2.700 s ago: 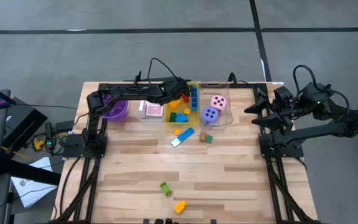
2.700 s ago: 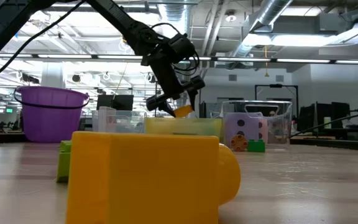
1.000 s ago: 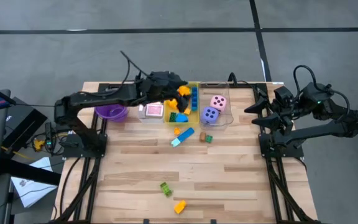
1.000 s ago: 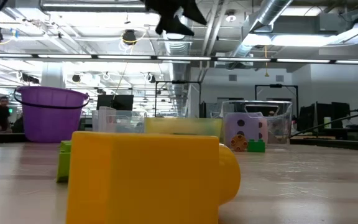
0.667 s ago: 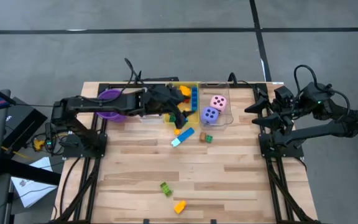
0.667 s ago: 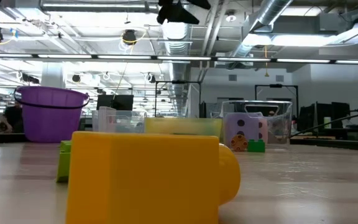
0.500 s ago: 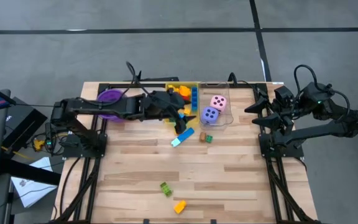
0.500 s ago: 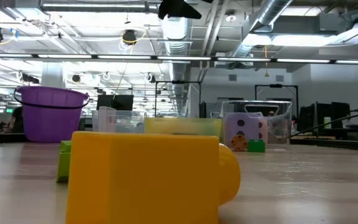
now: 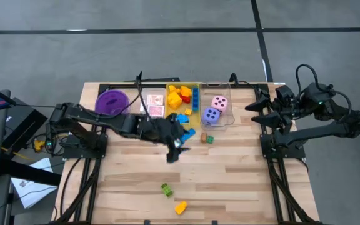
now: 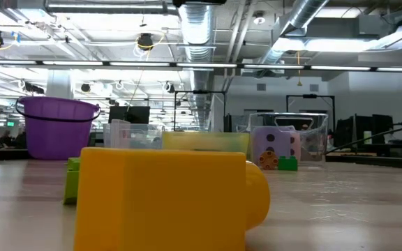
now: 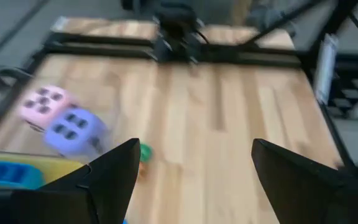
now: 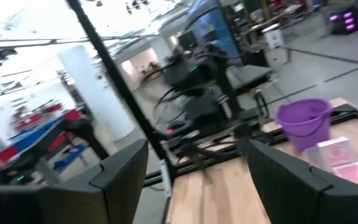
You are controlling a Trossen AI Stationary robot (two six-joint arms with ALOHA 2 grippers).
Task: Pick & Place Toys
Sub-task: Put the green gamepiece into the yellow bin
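Toys (image 9: 187,105) lie scattered on wooden table (image 9: 230,169).

The tabletop (image 9: 230,169) is light wood planking. At upper centre of the high view stand the purple bowl (image 9: 112,102), a clear bin (image 9: 154,105), the yellow bin (image 9: 182,103) and a second clear bin (image 9: 216,107). Below them lie a blue block (image 9: 189,133) and a small green-orange block (image 9: 206,138). At lower centre lie a green block (image 9: 166,189) and a yellow block (image 9: 180,207).
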